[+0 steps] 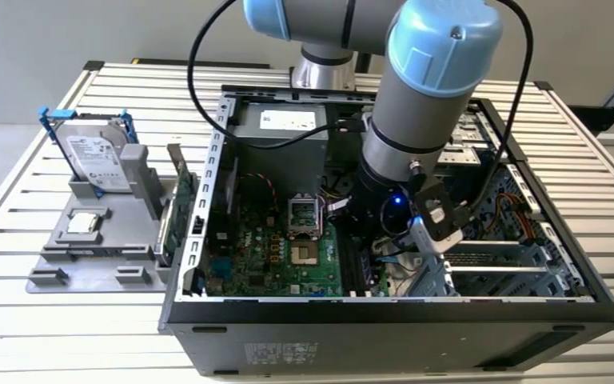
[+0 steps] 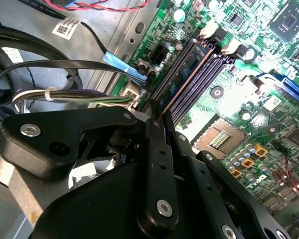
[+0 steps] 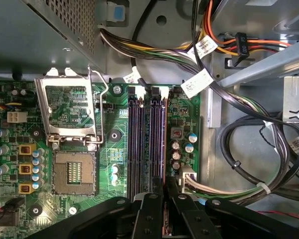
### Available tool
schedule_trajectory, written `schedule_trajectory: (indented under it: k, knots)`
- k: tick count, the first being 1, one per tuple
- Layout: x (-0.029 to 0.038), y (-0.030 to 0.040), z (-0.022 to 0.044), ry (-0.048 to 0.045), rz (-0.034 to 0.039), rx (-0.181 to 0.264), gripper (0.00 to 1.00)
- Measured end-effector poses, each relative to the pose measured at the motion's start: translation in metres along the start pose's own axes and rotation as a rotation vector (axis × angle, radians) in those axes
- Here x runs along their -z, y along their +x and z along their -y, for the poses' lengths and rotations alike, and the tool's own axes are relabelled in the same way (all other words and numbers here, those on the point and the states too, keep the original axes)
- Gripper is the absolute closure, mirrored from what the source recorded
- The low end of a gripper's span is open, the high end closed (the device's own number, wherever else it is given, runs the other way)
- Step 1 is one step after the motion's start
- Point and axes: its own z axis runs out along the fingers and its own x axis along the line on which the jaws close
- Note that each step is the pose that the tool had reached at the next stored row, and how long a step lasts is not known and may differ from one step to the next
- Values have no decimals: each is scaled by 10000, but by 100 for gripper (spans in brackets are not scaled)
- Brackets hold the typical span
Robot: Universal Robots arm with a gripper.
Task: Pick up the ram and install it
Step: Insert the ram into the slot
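Here the black two-fingered gripper (image 2: pixel 157 117) is shut narrowly on the thin bluish-green ram stick (image 2: pixel 182 82), held edge-down over the motherboard's long black memory slots (image 3: pixel 147 144), so seating seems underway, calling for square alignment and firm downward pressure.

The exterior view looks down from above and in front at the open case (image 1: pixel 392 308) on the table (image 1: pixel 29 320), while both wrist views sit close over the motherboard (image 3: pixel 184 107), sharing its slots (image 3: pixel 147 144) and socket (image 3: pixel 74 172) with the exterior view.
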Motion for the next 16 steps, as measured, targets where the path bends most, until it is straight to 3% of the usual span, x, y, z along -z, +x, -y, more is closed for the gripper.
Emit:
schedule_trajectory:
  k: [6,14,15,16]
  knots:
    - [-40,1,2,0,-1,-1,100]
    - [-46,1,0,-14,0,-1,100]
    - [-47,1,0,-13,-1,-1,0]
    - [-46,1,0,-8,0,-1,0]
